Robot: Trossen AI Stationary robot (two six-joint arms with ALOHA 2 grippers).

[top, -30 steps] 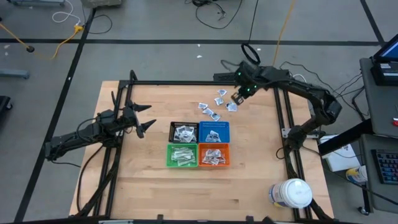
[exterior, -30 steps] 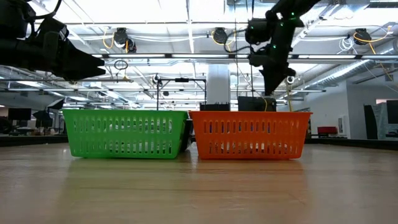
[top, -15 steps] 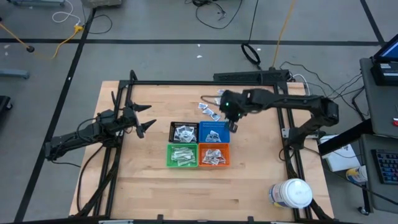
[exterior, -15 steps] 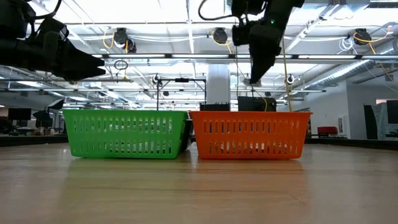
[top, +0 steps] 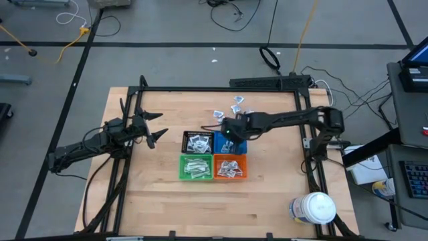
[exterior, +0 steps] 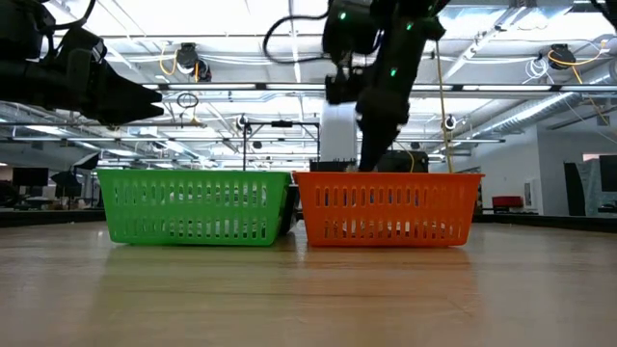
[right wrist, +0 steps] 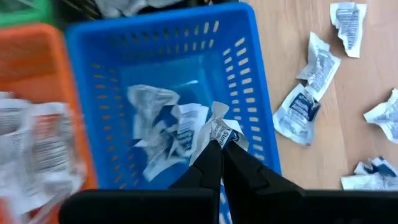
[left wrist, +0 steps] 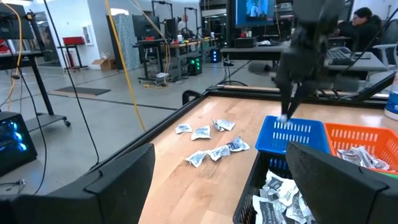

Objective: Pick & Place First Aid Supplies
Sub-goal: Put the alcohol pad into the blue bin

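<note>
Nearest, R gripper point(right wrist: 219, 148) has its fingers pinched tight on a small crinkled white-and-blue wrapped packet point(right wrist: 219, 129), hanging over the blue plastic slotted bin point(right wrist: 249, 74), w/ more packets inside. At 12 o'clock of the bin, loose white packets point(right wrist: 300, 112) lie on the wooden counter point(right wrist: 373, 74). L gripper point(top: 151, 129) waits at 9 o'clock of the bins, fingers spread wide, holding nothing.

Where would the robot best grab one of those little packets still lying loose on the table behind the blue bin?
Probably from straight above, pinching a crumpled raised edge. The loose packets lie flat on the wood beside the blue bin, too thin to grip by the sides. The right gripper holds its packet that way, by one corner, over the bin.
</note>
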